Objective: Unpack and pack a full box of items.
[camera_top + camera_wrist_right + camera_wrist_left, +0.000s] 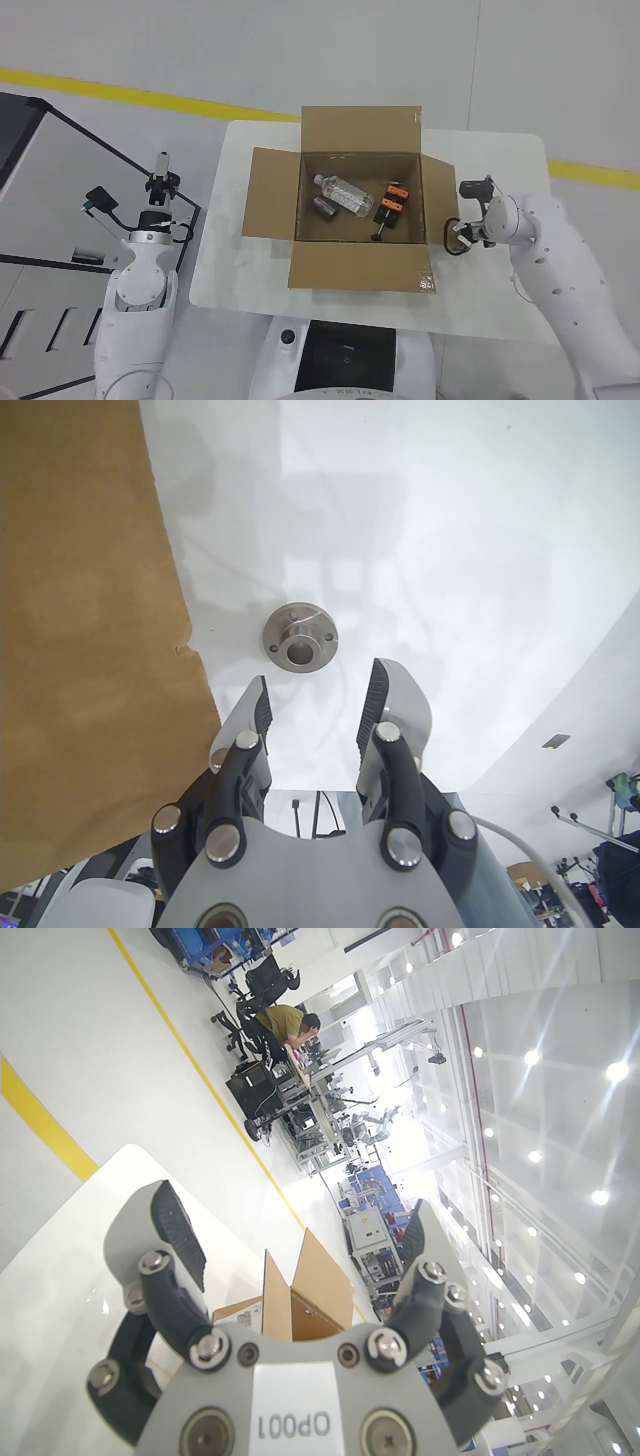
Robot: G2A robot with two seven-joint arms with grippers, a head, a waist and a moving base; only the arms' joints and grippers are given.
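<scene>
The metal flange (300, 643) lies flat on the worktop (450, 550), just beside the right flap of the cardboard box (360, 268); I judge it is already unpacked. My right claw (317, 690) hangs near it, half-spread and empty. The plastic bottle (343, 194) waits inside the box. My left claw (292, 1198), wide and empty, is parked beside the worktop, out of the way.

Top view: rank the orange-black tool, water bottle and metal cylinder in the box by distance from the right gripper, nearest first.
1. orange-black tool: at the end of the box toward the right gripper.
2. water bottle: mid-box, lying diagonally.
3. metal cylinder: far end of the box, beside the bottle.
</scene>
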